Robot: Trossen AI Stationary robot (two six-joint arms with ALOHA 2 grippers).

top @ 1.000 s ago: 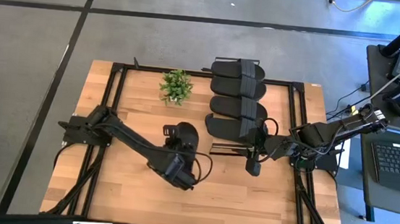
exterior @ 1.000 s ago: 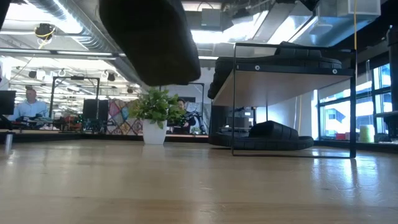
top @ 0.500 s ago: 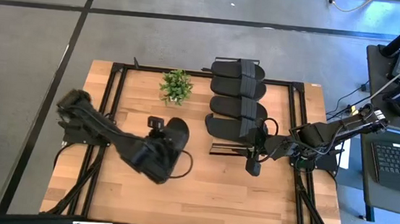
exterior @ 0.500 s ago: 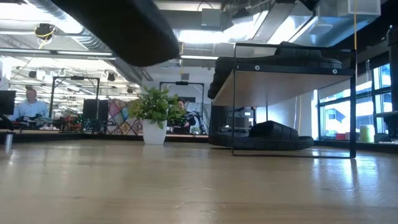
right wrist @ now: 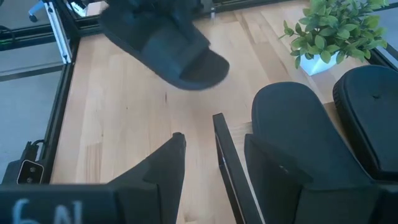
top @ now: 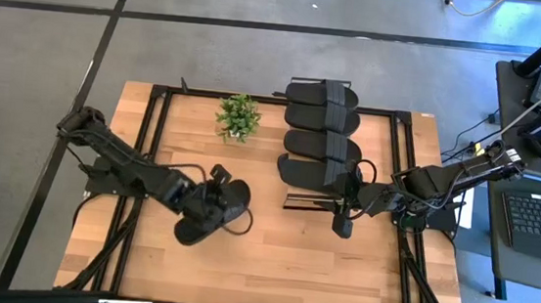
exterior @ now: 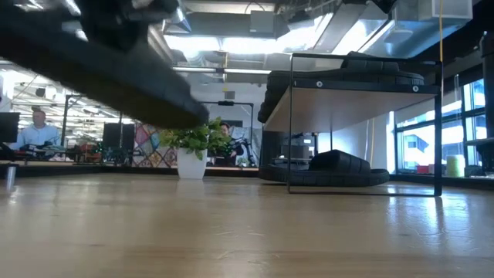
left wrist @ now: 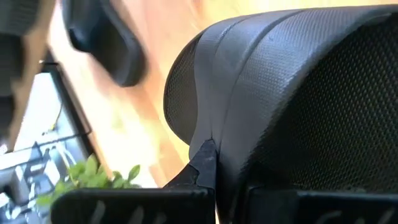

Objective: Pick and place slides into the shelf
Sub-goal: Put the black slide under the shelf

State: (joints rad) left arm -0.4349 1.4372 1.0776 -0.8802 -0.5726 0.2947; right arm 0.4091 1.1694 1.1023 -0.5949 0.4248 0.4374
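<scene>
Slides fill the shelf (top: 298,201) at the middle-right of the table (top: 270,269): two matte black ones lie on the far part of its top (top: 321,107) and two more on the near part (top: 321,160), and the low view shows another slide (exterior: 340,166) on the table under the light wood board. A sixth slide (top: 208,210) is clenched in the left gripper (top: 209,197), lifted clear of the wood left of the shelf and well apart from it. The left wrist view shows its ridged strap pinched between that gripper's dark fingers, and the right wrist view shows it tilted above the boards (right wrist: 165,43).

The right gripper (top: 343,217) waits at the near right corner of the shelf, its fingers (right wrist: 163,168) spread apart with nothing between them, one on each side of the thin black frame bar. A small potted plant (top: 238,117) stands at the far side, just left of the shelf.
</scene>
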